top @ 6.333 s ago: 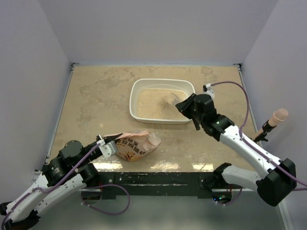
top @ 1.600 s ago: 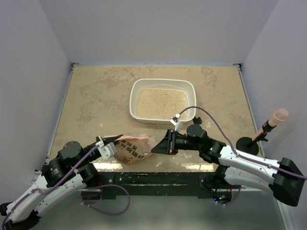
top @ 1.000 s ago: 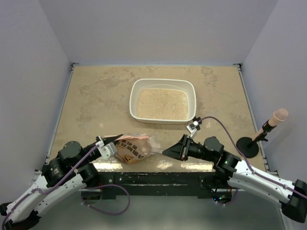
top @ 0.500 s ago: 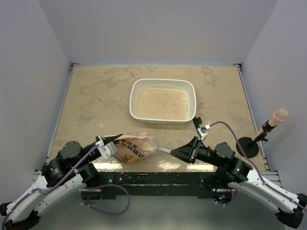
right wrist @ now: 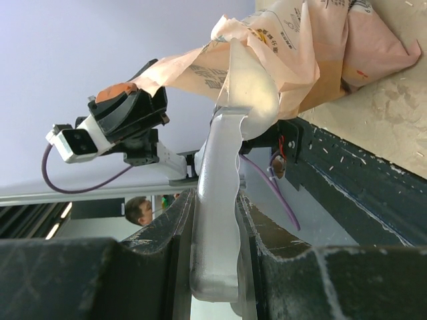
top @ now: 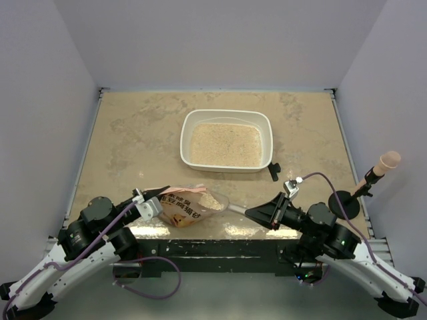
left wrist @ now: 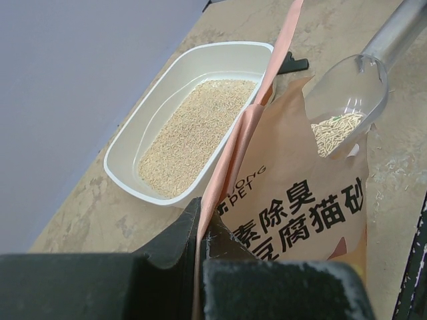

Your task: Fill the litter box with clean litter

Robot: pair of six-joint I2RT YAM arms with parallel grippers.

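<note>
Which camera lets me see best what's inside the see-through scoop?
The left wrist view: the clear plastic scoop faces the camera, with a little pale beige litter in its bowl. The top view shows it small; the right wrist view shows only its handle and back.

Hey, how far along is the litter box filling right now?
Done: the white, shallow plastic litter box holds a layer of pale beige clean litter across its floor. In hand: the right gripper grips a clear plastic scoop carrying a small load at the orange-pink printed bag, whose edge the left gripper pinches. Left: carry that scoopful to the box and tip it in; more may follow.
</note>
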